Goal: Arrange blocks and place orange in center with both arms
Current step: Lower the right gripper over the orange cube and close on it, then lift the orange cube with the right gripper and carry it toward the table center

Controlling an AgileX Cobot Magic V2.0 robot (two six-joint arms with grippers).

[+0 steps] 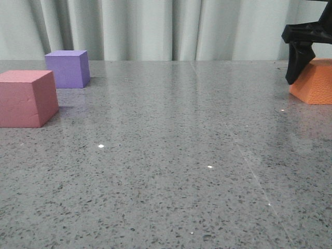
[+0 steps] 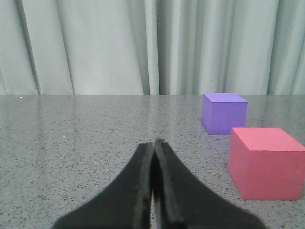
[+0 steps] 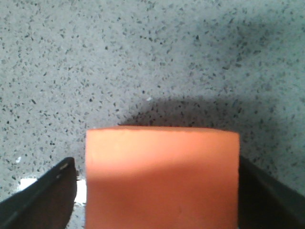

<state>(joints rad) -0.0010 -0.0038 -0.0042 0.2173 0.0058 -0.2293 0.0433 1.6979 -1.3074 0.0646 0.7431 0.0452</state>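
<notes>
Right gripper [image 3: 157,191] straddled the orange cube [image 3: 162,176], fingers wide; I judged the foam light, squashy, best pinched mid-sides.

the counter [image 1: 171,171] ahead of me is grey speckled stone, polished, flecked with dark and pale grains. it fills the whole lower part of my front view and runs back to a straight far edge. a thin pale line [image 1: 257,179] crosses it on my right side, slanting toward the near edge. a few small bright glints [image 1: 101,146] of light sit on the surface, and the sheen near the back mirrors the folds behind it. behind the counter hangs a curtain [image 1: 155,28], pale grey-green, in soft vertical pleats, covering the whole background. the light is even and soft.
</notes>
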